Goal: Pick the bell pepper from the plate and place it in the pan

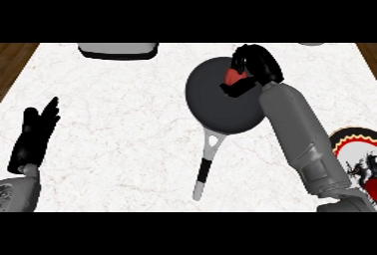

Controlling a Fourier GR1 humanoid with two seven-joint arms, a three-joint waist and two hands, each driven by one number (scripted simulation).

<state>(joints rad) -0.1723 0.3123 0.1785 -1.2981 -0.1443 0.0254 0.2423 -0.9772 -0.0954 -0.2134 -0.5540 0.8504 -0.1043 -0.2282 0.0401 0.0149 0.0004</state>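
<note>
Over the pan [221,97], in the head view, the right hand [254,67] is seen with its grey forearm stretched up from the lower right corner and angled toward the upper middle of the counter [117,139]. Its black fingers are curled round the bell pepper [234,76], of which only a small red patch is visible between fingers and thumb. The pepper is thus held within the hand, above the far right part of the pan's dark round bowl, near its rim. Whether the pepper touches the pan's surface cannot be told.

The pan is placed right of the counter's middle, with its grey handle pointing down toward the lower edge. The plate [361,149], patterned in red, white and black, is seen at the right edge, partly hidden behind the right forearm and well apart from the pepper.

At the left edge, the left hand [33,134] is noted resting, fingers straight and pointing upward, holding nothing. A grey and black object [117,50] is cut off by the view's top edge.
</note>
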